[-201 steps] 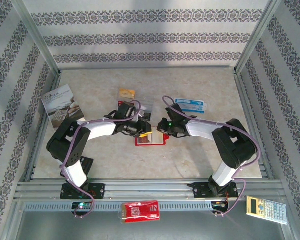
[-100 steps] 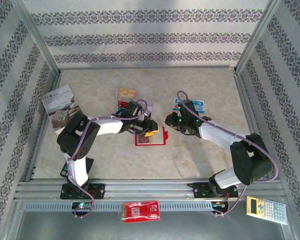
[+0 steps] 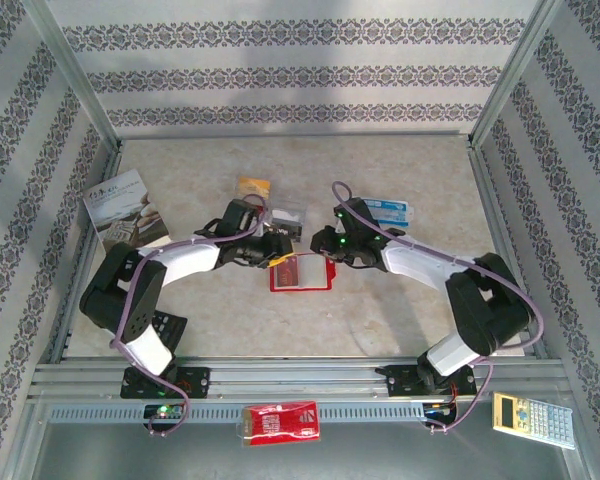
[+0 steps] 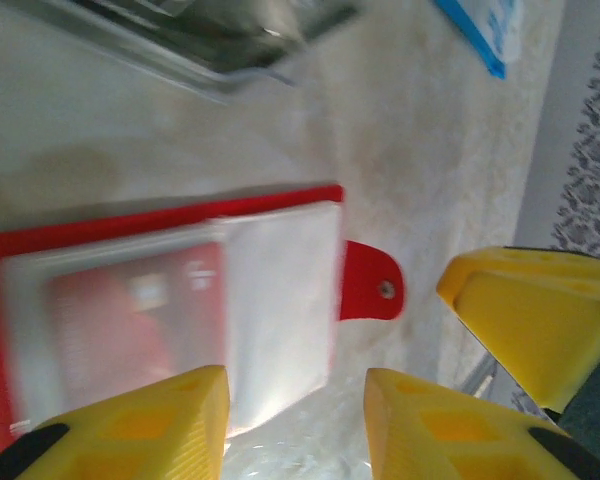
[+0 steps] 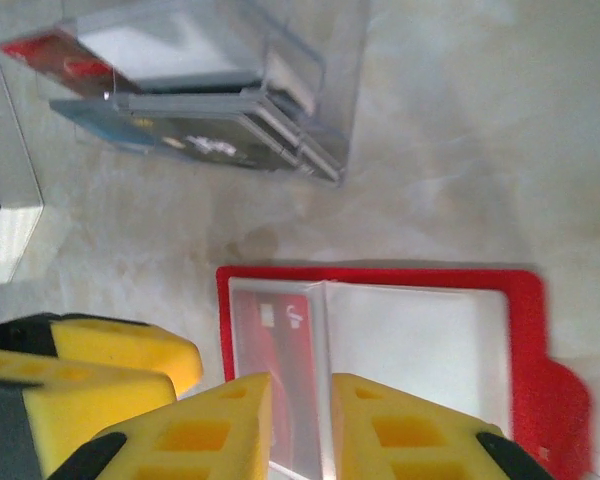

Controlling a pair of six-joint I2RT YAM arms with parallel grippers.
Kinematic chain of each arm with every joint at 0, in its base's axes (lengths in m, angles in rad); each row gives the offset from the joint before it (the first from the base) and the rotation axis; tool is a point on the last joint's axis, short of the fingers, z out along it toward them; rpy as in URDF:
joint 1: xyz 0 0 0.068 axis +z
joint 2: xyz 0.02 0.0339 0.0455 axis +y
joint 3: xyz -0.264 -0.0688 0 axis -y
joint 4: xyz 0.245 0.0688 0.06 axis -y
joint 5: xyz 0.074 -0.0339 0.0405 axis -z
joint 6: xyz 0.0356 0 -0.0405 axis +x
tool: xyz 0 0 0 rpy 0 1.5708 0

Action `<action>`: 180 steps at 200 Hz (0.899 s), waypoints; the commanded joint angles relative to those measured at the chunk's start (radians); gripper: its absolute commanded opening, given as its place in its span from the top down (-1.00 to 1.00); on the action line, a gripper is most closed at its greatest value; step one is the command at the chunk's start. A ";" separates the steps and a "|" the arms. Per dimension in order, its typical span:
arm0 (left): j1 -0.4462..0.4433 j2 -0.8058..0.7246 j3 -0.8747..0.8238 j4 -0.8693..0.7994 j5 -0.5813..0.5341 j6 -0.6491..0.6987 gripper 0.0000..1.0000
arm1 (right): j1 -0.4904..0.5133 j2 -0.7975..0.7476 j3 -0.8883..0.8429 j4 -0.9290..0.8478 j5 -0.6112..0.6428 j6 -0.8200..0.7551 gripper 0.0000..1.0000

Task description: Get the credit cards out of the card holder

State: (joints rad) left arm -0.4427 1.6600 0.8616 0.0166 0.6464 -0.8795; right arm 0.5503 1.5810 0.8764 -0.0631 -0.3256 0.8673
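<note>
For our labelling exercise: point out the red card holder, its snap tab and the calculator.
Red folding card holder [image 5: 523,320]: right wrist view, red border.
Red snap tab [image 4: 372,293]: left wrist view, its middle.
Pale yellow calculator [image 3: 533,418]: top view, keypad.

Bright even light; soft shadows; wrist views motion-blurred.

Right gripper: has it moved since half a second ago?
Yes. In the top view the right gripper has swung left, closer to the card holder.
</note>
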 commanded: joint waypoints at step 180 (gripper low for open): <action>-0.028 0.092 0.096 -0.331 -0.162 0.176 0.38 | 0.042 0.231 0.027 0.103 -0.148 0.029 0.63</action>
State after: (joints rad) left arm -0.4496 1.7332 0.9070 -0.1707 0.5617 -0.7773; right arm 0.5808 1.7973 0.8928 0.0288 -0.4618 0.8951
